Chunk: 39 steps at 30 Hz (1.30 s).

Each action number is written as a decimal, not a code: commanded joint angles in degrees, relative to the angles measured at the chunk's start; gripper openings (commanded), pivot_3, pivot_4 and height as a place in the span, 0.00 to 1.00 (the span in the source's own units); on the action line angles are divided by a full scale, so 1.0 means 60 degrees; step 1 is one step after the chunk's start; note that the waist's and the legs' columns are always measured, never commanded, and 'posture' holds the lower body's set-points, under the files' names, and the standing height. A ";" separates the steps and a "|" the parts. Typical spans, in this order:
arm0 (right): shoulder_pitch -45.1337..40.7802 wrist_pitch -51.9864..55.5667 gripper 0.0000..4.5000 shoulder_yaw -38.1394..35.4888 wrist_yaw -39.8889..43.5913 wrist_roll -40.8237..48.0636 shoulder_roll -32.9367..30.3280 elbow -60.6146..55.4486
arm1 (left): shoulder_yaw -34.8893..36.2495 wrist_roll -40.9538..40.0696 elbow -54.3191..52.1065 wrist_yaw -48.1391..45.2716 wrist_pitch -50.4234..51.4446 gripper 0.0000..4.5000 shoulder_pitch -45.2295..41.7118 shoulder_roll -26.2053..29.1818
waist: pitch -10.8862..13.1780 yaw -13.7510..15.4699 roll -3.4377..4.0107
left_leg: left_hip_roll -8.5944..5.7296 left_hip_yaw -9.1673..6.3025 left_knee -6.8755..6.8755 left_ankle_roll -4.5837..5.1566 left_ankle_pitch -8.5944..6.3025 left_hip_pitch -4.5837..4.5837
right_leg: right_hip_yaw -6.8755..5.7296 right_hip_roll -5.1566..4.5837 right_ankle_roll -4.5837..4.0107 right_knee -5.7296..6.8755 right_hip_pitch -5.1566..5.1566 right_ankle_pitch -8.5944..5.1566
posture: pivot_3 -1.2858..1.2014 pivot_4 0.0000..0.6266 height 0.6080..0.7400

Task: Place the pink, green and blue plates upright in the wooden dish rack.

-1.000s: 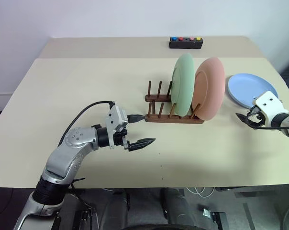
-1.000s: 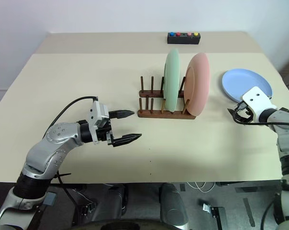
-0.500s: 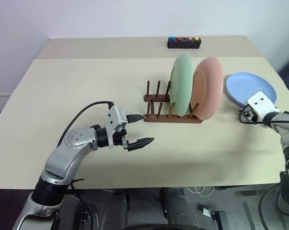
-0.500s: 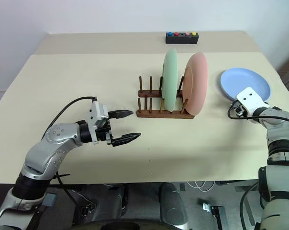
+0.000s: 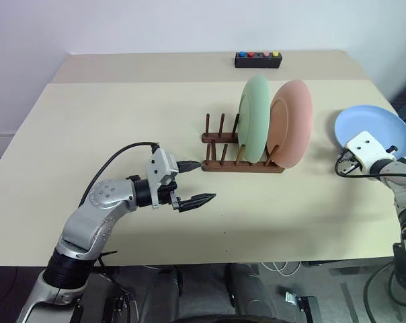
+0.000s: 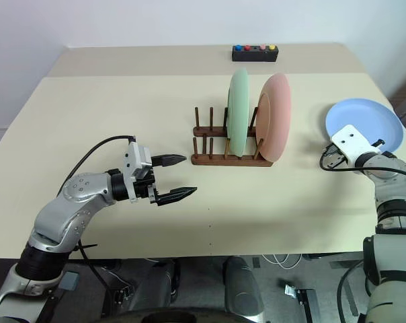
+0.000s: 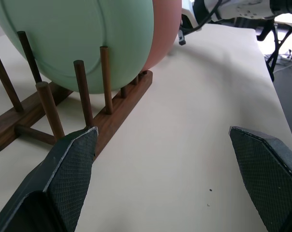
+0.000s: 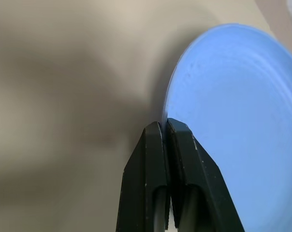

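Note:
The wooden dish rack [image 5: 224, 160] stands mid-table with the green plate [image 5: 255, 118] and the pink plate [image 5: 292, 125] upright between its pegs at its right end. At the table's right edge the blue plate [image 5: 374, 130] is tilted up, its near rim pinched by my right gripper [image 8: 164, 124], which is shut on it. My left gripper [image 5: 200, 182] hovers open just left of the rack's front rail, holding nothing. The left wrist view shows the rack [image 7: 121, 105] and the green plate [image 7: 88, 38] close ahead.
A black box with coloured buttons [image 5: 258, 59] sits at the far edge of the beige table [image 5: 122, 114]. The rack's left pegs [image 5: 215, 126] hold nothing. The table's right edge lies close to the blue plate.
My right gripper closed on the blue plate's rim. The plate, flat on the table before, has tipped up and shifted right. The left arm stayed still.

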 commanded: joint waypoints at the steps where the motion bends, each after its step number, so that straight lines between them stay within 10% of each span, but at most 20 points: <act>1: 0.0091 -0.0062 0.01 -0.0874 -0.0716 0.0276 -0.0579 -0.1931 | 0.0181 -0.0049 -0.0363 0.0002 -0.0128 1.00 0.0085 0.0052 | 0.0001 0.0001 0.0010 | 0.0000 0.0000 0.0000 0.0000 0.0000 0.0000 | 0.0000 0.0000 0.0000 0.0001 -0.0001 0.0000 | 0.52 0.24 0.92; 15: -0.1124 0.1474 0.01 -0.1888 -0.0138 0.1440 -0.0714 -0.8244 | 0.0338 0.0086 0.0065 0.0000 -0.0362 1.00 -0.0090 0.0084 | 0.0003 0.0009 0.0039 | 0.0002 -0.0002 -0.0005 0.0000 0.0000 0.0001 | -0.0001 0.0002 0.0003 0.0007 -0.0007 0.0001 | 0.52 0.24 0.92; 26: -0.1900 0.5227 0.01 -0.1101 0.1035 0.6532 0.2603 -1.2759 | 0.1551 0.0306 0.0776 0.0219 -0.0750 1.00 0.0258 0.0632 | 0.0004 0.0068 0.0038 | 0.0004 -0.0022 0.0001 0.0002 -0.0001 -0.0014 | -0.0017 0.0000 0.0003 0.0021 -0.0013 0.0002 | 0.52 0.24 0.92; 39: -0.0975 0.8697 0.01 -0.0932 -0.1654 1.1313 0.5585 -1.4628 | 0.2063 0.0411 0.0852 0.0332 -0.0946 1.00 0.0850 0.0862 | -0.0001 0.0037 0.0031 | 0.0006 -0.0026 0.0002 0.0002 -0.0001 -0.0017 | -0.0022 0.0001 0.0001 0.0031 -0.0021 0.0002 | 0.52 0.24 0.92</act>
